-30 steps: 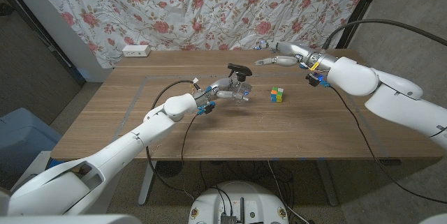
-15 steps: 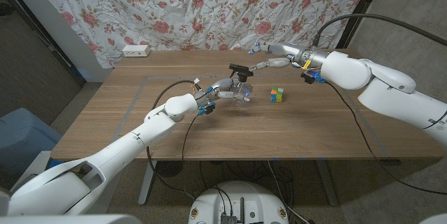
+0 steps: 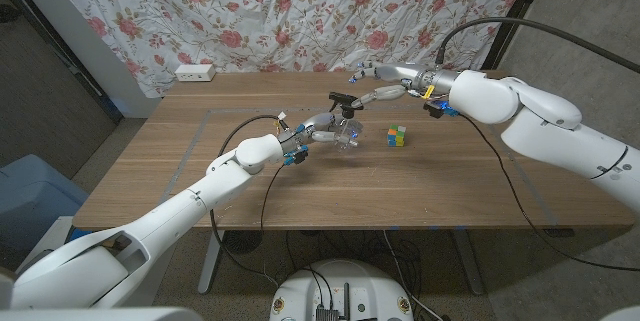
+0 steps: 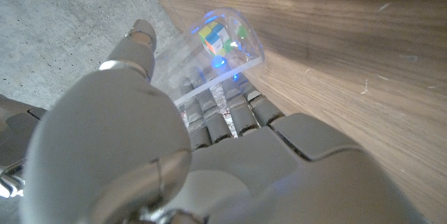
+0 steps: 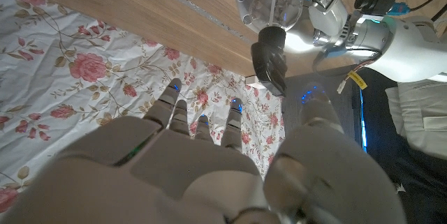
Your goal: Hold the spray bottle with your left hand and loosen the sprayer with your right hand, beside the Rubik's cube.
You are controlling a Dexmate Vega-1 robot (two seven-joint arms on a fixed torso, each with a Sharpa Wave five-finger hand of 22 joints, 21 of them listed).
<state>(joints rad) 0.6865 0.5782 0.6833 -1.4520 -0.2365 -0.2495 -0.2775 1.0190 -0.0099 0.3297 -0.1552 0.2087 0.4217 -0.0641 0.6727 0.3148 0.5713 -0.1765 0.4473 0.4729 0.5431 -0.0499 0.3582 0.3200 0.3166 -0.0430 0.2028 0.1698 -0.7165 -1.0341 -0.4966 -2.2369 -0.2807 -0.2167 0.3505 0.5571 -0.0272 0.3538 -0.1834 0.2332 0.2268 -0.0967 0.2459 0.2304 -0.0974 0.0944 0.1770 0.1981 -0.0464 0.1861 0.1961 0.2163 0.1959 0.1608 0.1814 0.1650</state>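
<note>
A clear spray bottle point(image 3: 349, 132) with a black sprayer point(image 3: 343, 99) is held up above the wooden table point(image 3: 200, 176). My left hand point(image 3: 322, 128) grips its body from the left. The Rubik's cube point(image 3: 397, 136) sits just right of the bottle. My right hand point(image 3: 384, 84) hovers behind and right of the sprayer with fingers apart, its fingertips close to the black head and holding nothing. In the right wrist view my right hand point(image 5: 209, 161) faces the sprayer point(image 5: 269, 61) and the bottle point(image 5: 265, 4). In the left wrist view my left hand point(image 4: 174, 147) wraps the bottle point(image 4: 230, 46).
A white power strip point(image 3: 194, 72) lies at the table's far left edge before the floral curtain point(image 3: 300, 11). A black cable point(image 3: 235, 141) loops over the table by my left arm. A blue bin point(image 3: 30, 201) stands on the floor at left.
My right hand has moved left across the far side of the table, from beyond the cube to just beside the sprayer head. The left hand and bottle have stayed put.
</note>
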